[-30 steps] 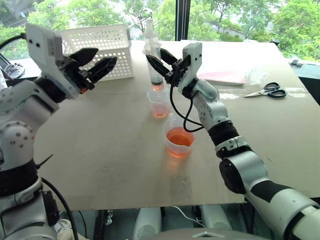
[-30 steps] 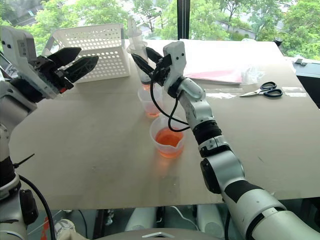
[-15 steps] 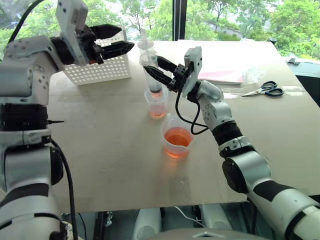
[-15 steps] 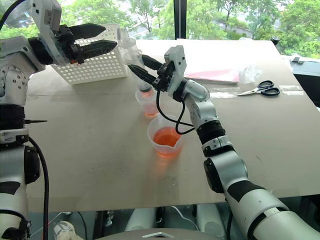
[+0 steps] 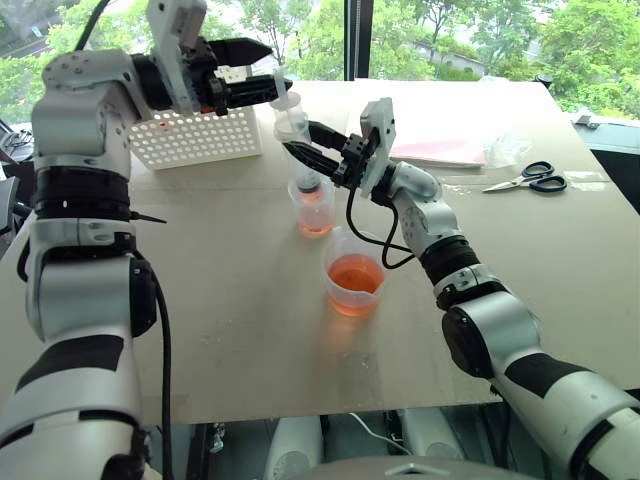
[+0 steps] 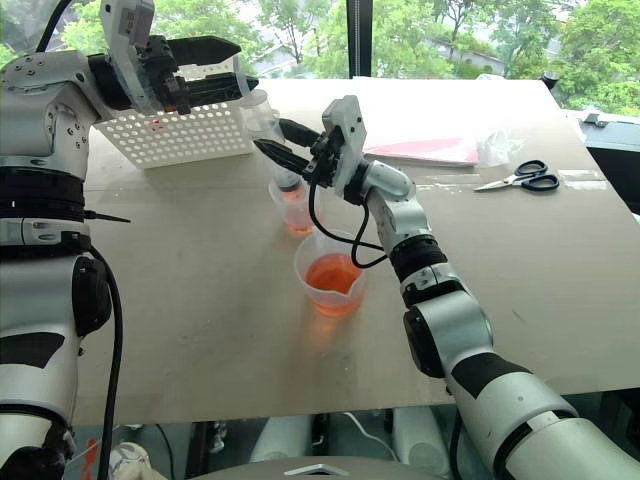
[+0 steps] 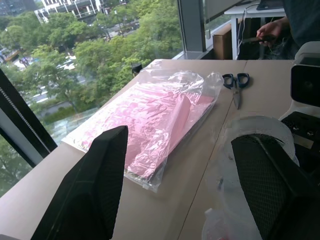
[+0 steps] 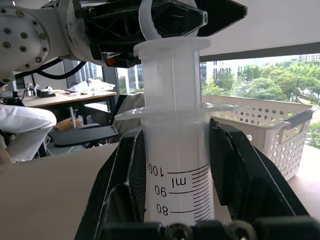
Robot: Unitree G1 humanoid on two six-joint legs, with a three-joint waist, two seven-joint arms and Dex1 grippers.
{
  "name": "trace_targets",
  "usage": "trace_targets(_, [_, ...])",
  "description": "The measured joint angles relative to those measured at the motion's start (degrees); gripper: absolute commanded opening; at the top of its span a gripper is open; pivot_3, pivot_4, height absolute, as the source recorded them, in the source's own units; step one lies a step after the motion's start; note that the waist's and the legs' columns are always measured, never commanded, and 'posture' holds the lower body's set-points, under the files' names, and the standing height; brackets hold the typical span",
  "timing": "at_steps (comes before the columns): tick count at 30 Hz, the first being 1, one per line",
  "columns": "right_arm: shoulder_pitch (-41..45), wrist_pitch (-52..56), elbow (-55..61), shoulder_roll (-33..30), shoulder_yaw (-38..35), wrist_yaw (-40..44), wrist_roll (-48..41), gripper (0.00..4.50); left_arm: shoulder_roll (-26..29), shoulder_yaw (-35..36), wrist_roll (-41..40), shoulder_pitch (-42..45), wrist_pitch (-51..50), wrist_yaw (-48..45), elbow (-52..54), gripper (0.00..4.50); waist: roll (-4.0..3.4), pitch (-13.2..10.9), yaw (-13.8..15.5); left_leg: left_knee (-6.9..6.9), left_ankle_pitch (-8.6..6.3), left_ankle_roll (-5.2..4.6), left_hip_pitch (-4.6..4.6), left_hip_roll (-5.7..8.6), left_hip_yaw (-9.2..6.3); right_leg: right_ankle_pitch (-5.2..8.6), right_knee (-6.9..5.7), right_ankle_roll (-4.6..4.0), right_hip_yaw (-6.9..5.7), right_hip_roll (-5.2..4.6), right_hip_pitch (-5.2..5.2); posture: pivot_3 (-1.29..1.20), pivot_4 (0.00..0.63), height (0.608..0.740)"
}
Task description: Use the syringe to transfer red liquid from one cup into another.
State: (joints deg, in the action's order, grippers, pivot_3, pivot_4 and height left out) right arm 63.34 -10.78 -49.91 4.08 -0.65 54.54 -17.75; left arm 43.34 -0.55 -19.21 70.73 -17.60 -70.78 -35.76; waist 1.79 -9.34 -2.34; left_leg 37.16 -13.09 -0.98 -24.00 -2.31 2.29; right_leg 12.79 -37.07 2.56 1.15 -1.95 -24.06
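While the right gripper [image 5: 312, 152] clamps the syringe [image 5: 300, 140] barrel upright, nozzle in the smaller cup [image 5: 315, 208], red liquid [image 5: 355, 274] sits in the spouted cup [image 5: 355, 270]. Left gripper [image 5: 262, 75] spread at the plunger top.

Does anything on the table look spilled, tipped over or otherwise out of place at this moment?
Nothing stands out. Both cups, the smaller cup and the larger cup, stand upright, no red liquid on the table, and the syringe is upright in the right gripper.
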Motion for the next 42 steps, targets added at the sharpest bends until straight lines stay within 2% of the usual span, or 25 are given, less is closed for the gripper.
trace_targets(5, [0.06, 0.00, -0.16, 0.04, -0.34, 0.16, 0.05, 1.40, -0.58, 0.03, -0.21, -1.42, 0.10, -4.04, 2.60, 0.10, 0.00, 0.00, -0.14, -0.02, 0.00, 0.00, 0.00, -0.01, 0.02, 0.00, -0.01, 0.00, 0.03, 0.00, -0.02, 0.00, 0.150, 0.740])
trace_targets(6, [0.06, 0.00, -0.31, -0.03, -0.37, 0.19, 0.10, 1.40, -0.57, 0.13, -0.30, -1.82, -0.16, -4.26, 3.35, 0.00, 0.00, -0.01, -0.14, -0.02, 0.00, 0.00, -0.01, -0.02, 0.01, 0.00, -0.02, 0.00, 0.02, 0.01, -0.03, 0.00, 0.150, 0.740])
trace_targets(19, [2.09, 0.00, -3.52, 0.15, -0.41, 1.85, 0.74, 1.39, -0.06, 2.89, 0.09, -9.55, -1.85, -2.02, 12.74, 0.00, -0.01, -0.01, -0.11, 0.04, 0.00, 0.00, 0.02, -0.03, 0.07, 0.00, -0.25, 0.00, 0.09, 0.01, -0.10, 0.00, 0.150, 0.740])
trace_targets(37, [4.61, -0.92, -7.51, 0.24, -0.43, 1.61, 1.46, 1.39, 0.23, 3.85, 0.99, -13.63, -1.86, 0.21, 15.24, 0.00, -0.01, -0.01, -0.09, 0.06, 0.00, 0.00, 0.03, -0.02, 0.10, 0.00, -0.32, 0.00, 0.11, 0.01, -0.11, 0.00, 0.150, 0.740])
trace_targets(40, [5.45, -1.44, -7.49, 0.19, -0.82, 0.54, 1.55, 1.39, -0.15, 5.87, -1.92, -13.44, -7.47, 1.28, 16.35, 0.93, 0.00, -0.02, -0.10, 0.06, 0.00, 0.00, 0.02, -0.03, 0.09, 0.00, -0.40, 0.00, 0.11, 0.01, -0.11, 0.00, 0.150, 0.740])
trace_targets(42, [5.96, -2.20, -7.36, 0.12, -1.92, -0.36, 1.49, 1.39, -0.09, 7.58, -4.57, -13.23, -12.50, 2.30, 17.53, 1.88, 0.01, -0.02, -0.10, 0.06, 0.00, 0.00, 0.01, -0.03, 0.06, 0.00, -0.52, 0.00, 0.10, 0.00, -0.11, 0.00, 0.150, 0.740])
